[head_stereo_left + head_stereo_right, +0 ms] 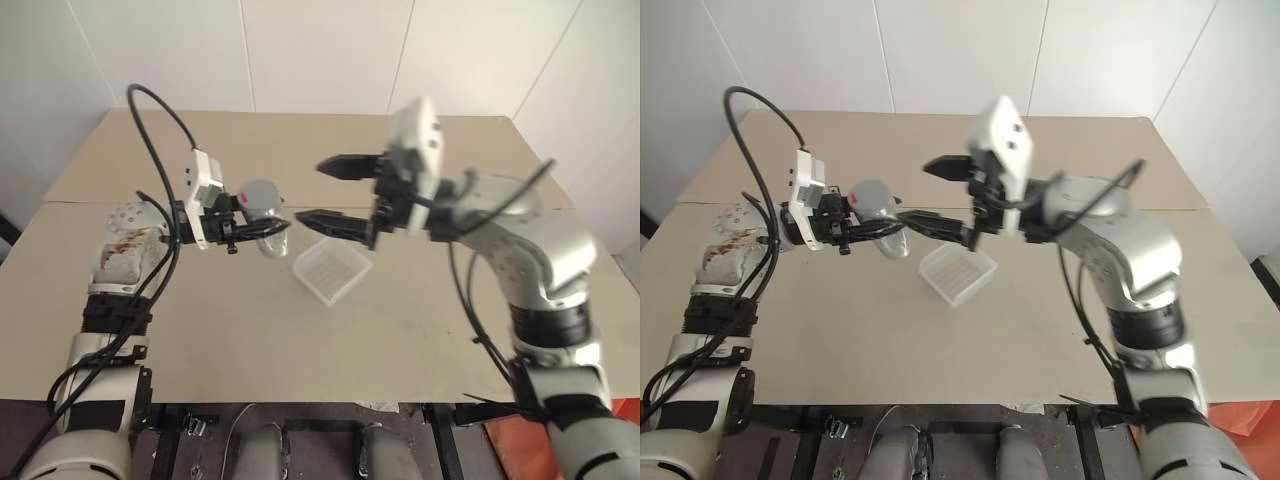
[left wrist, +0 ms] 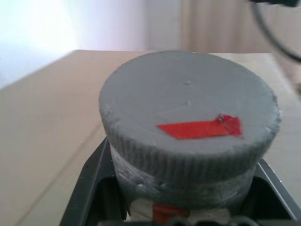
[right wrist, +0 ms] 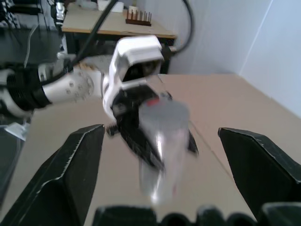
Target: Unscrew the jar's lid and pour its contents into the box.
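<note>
A: Where is the jar (image 1: 264,218) seen?

B: It is held above the bench (image 1: 420,320), clear of the surface, in the left gripper (image 1: 262,232). The black fingers (image 2: 96,188) are pressed against its sides, so it is pinched there. It is held about upright.

A: And the lid (image 2: 190,117)?

B: It is seated on the jar. From the left wrist, its flat grey top is seen with a red mark (image 2: 200,128) on it, and a ribbed edge is made out around it.

A: How is the right gripper (image 1: 328,192) set?

B: Its two fingers are spread wide and nothing is held between them. It is pointed across toward the jar and is hung just beside it; no contact can be confirmed.

A: The box (image 1: 332,268)?

B: It is placed on the bench, below and between the two grippers, open side up. Nothing lies in it.
</note>
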